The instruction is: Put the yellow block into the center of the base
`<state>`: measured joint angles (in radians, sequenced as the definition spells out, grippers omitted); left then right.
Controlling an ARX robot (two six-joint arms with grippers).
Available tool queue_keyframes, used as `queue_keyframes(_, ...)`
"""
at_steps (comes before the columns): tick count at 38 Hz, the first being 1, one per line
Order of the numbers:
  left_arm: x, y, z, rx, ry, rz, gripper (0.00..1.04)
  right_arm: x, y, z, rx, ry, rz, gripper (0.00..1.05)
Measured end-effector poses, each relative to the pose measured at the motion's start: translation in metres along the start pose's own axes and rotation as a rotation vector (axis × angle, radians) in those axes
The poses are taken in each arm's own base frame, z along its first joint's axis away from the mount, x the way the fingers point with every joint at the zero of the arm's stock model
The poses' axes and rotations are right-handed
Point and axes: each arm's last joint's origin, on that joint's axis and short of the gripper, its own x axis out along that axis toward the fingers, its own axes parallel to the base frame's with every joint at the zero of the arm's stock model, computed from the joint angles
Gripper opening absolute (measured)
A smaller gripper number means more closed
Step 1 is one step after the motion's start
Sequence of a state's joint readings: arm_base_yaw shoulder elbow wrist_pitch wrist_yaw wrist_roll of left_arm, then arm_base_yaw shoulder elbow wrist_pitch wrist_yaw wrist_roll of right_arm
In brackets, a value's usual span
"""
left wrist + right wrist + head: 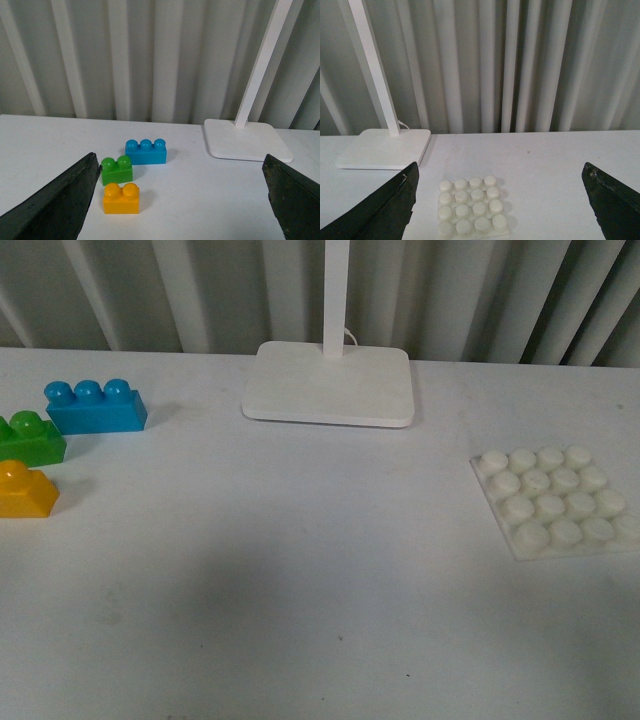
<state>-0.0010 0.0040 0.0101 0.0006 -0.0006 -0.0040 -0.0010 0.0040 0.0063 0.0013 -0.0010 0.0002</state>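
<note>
At the left edge of the table, nearest me of three bricks, sits the yellow block. It stands upright with both studs up, and the front view cuts it at the frame's edge. Nothing holds it yet.

I judge it to be a light, stiff, hollow plastic piece that won't give under squeeze. Its glossy skin could slide if pinched too lightly. I'd take it across the two long flat sides, below the studs, which keeps the underside free to press down onto the studs of the base. The green brick is just behind it, and I cannot tell whether they touch. The blue brick lies beyond that one. A finger coming down on the far side has little room, so gripping across the other pair of faces may be safer.

My left fingers are spread wide and empty, hanging short of the block with the bricks framed between them. My right fingers are likewise spread wide and empty, pointing level ahead with the base low in view between them. The base lies flat, well apart from the block on the right side of the table, and its four middle studs are bare. A lamp foot stands at the back, between the two.

I can read no brand, label or writing on anything.
</note>
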Motion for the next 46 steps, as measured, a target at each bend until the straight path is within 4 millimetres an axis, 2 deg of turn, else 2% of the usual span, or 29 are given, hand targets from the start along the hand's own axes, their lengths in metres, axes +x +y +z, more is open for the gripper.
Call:
queue_keyframes(23,0.0,0.0,0.0,0.0,0.0,0.0,0.98,0.0,0.0,0.0,0.0,0.001,0.0,0.95)
queue_keyframes(24,0.0,0.0,0.0,0.0,0.0,0.0,0.98,0.0,0.0,0.0,0.003,0.057,0.043,0.95)
queue_keyframes(26,0.0,0.0,0.0,0.0,0.0,-0.001,0.98,0.005,-0.005,0.004,0.047,0.312,0.168,0.95)
queue_keyframes(28,0.0,0.0,0.0,0.0,0.0,-0.001,0.98,0.02,-0.019,0.012,0.093,0.399,0.194,0.95)
queue_keyframes(31,0.0,0.0,0.0,0.0,0.0,0.0,0.98,0.049,-0.043,0.022,0.107,0.41,0.142,0.95)
queue_keyframes(34,0.0,0.0,0.0,0.0,0.0,0.0,0.98,0.081,-0.061,0.022,0.071,0.412,0.118,0.95)
queue_keyframes(35,0.0,0.0,0.0,0.0,0.0,0.0,0.98,0.099,-0.068,0.017,0.045,0.428,0.104,0.95)
queue_keyframes(39,0.0,0.0,0.0,0.0,0.0,0.0,0.98,0.146,-0.08,-0.014,0.0,0.529,0.147,0.95)
queue_keyframes(43,0.0,0.0,0.0,0.0,0.0,0.0,0.98,0.182,-0.078,-0.054,0.049,0.668,0.215,0.95)
queue_keyframes(46,0.0,0.0,0.0,0.0,0.0,0.0,0.98,0.199,-0.071,-0.074,0.049,0.727,0.239,0.95)
